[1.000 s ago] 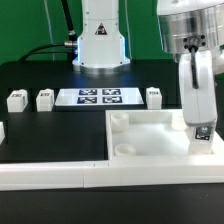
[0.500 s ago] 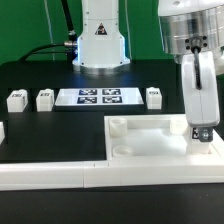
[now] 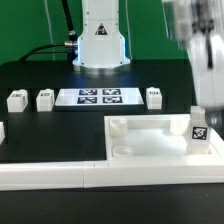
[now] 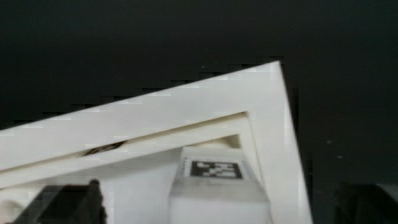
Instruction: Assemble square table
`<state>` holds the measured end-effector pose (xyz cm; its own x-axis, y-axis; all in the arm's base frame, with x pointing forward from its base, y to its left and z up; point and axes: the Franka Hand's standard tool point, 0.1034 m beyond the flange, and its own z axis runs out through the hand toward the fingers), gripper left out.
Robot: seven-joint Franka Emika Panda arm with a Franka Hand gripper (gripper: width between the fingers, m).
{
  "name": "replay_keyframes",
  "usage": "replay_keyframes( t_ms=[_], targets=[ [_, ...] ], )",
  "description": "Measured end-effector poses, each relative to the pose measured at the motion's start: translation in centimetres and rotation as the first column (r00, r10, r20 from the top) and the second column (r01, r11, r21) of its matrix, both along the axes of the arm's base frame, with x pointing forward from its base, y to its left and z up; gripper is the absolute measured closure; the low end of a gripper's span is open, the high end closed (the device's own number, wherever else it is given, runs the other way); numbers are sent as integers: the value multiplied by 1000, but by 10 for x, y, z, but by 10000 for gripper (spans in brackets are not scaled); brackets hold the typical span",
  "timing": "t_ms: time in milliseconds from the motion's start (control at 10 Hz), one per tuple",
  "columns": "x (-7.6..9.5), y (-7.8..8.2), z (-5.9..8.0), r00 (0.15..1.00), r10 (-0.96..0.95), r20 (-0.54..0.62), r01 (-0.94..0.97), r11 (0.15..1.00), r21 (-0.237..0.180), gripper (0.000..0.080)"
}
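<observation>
The white square table top (image 3: pixel 150 119) lies at the front right, its raised rim also showing in the wrist view (image 4: pixel 178 108). One tagged white leg (image 3: pixel 199 131) stands upright in its front corner on the exterior view's right. The wrist view shows that leg (image 4: pixel 217 172) from above. My gripper (image 3: pixel 208 98) is blurred above the leg and clear of it. In the wrist view the gripper (image 4: pixel 222 208) is open, its dark fingers (image 4: pixel 68 204) spread wide of the leg. Three loose legs (image 3: pixel 16 99) (image 3: pixel 44 99) (image 3: pixel 153 95) sit on the black table behind.
The marker board (image 3: pixel 98 97) lies flat between the loose legs. The robot base (image 3: pixel 100 40) stands behind it. A long white L-shaped rail (image 3: pixel 55 172) runs along the front edge. Another white piece (image 3: pixel 2 130) shows at the exterior view's left edge.
The gripper has let go of the leg and moved up and toward the exterior view's right. The leg stays standing in the corner.
</observation>
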<state>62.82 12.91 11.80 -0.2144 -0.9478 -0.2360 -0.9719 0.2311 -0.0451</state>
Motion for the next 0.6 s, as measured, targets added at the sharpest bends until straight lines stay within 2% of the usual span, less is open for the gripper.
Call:
replay_keyframes(
  t_ms=[100, 200, 600],
  targets=[
    [0, 0, 3, 1000, 2, 5, -2, 1000, 1, 151],
    [-2, 0, -3, 1000, 6, -3, -6, 1000, -2, 151],
    [-2, 1, -3, 1000, 18, -1, -19, 1000, -3, 151]
  ],
)
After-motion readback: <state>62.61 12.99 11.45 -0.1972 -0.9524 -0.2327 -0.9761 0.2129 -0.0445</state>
